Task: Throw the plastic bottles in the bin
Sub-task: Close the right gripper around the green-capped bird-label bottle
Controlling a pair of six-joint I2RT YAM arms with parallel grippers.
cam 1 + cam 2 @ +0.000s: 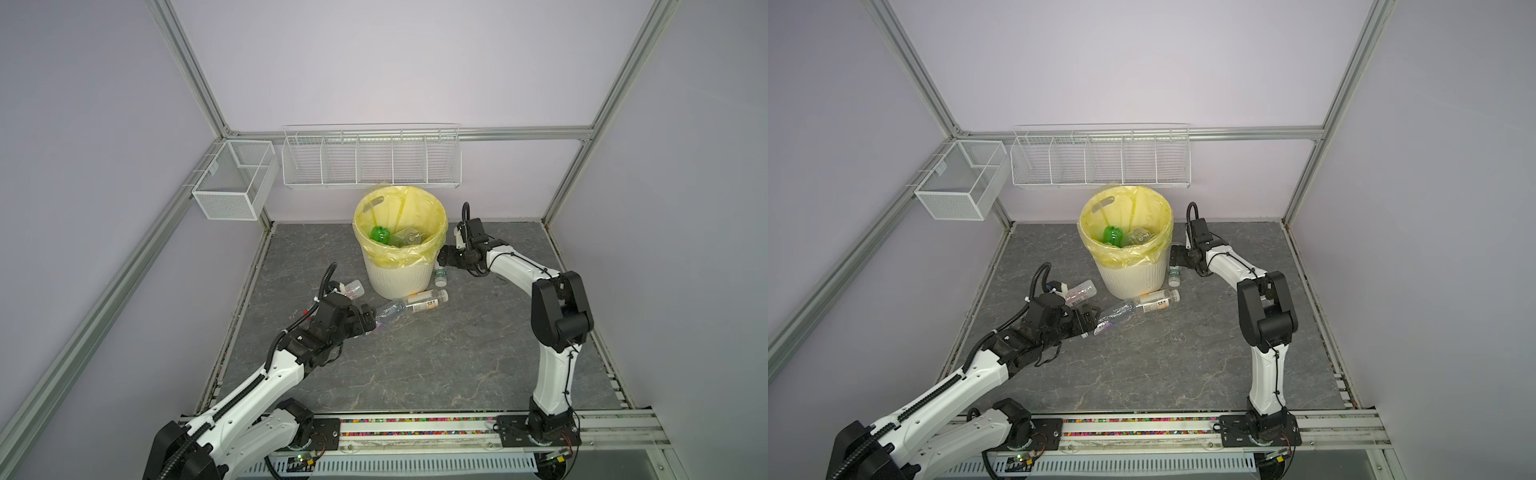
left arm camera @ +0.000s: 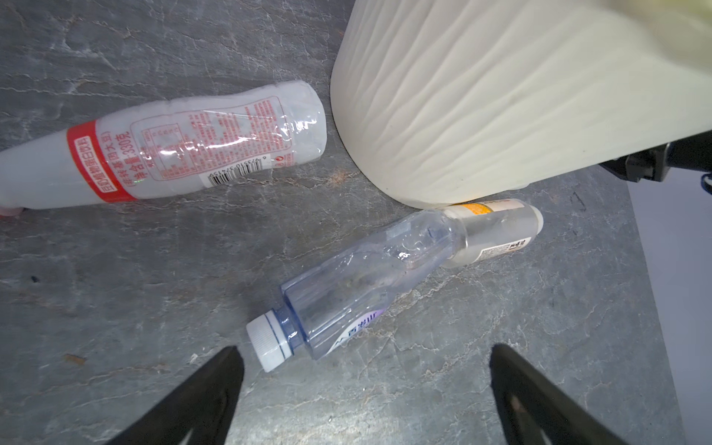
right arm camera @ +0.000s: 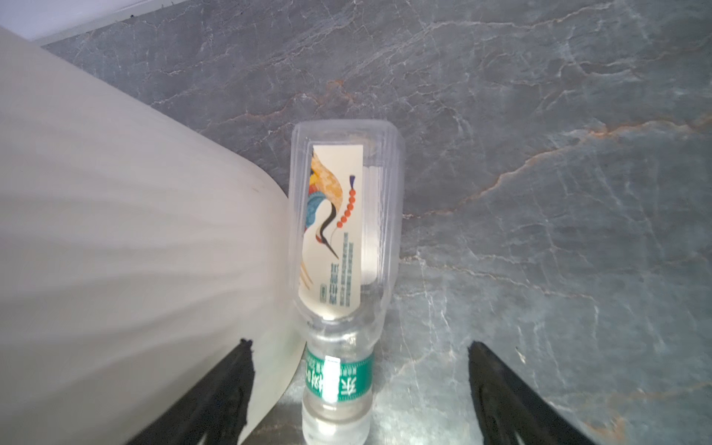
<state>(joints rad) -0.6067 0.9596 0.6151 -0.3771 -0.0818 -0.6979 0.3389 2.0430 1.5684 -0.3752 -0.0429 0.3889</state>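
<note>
**Q:** Where does the bin stand, and what does it hold?

**A:** The bin (image 1: 399,278), cream and ribbed, is lined with a yellow bag (image 1: 399,208). It stands at the back of the grey stone-patterned table (image 1: 415,365), below the white wire baskets (image 1: 370,162). Inside lie a green bottle (image 1: 379,234) and at least one clear bottle (image 1: 409,237).

**Q:** Which bottles lie outside it?

**A:** Four, all on their sides.
- A white bottle with a red label (image 2: 173,154) lies left of the bin, near its wall but apart from it.
- In front of the bin, a clear bluish bottle (image 2: 346,293) meets an orange-labelled bottle (image 2: 497,239) with its base end. The orange-labelled bottle lies at the bin's foot.
- On the right, a bottle with a green band (image 3: 343,231) lies along the bin's wall. Whether the two touch cannot be told.

**Q:** How does the left gripper stand?

**A:** The left gripper (image 2: 366,348) is low over the table, its jaws spread wide and empty. The bluish bottle's white cap (image 2: 266,343) points toward it, just beside one fingertip.

**Q:** And the right gripper?

**A:** The right gripper (image 3: 359,343) is at the bin's right side, its jaws likewise spread wide and holding nothing. The green-banded end of that bottle lies between the fingers and touches neither. One finger shows in front of the bin's wall.
</note>
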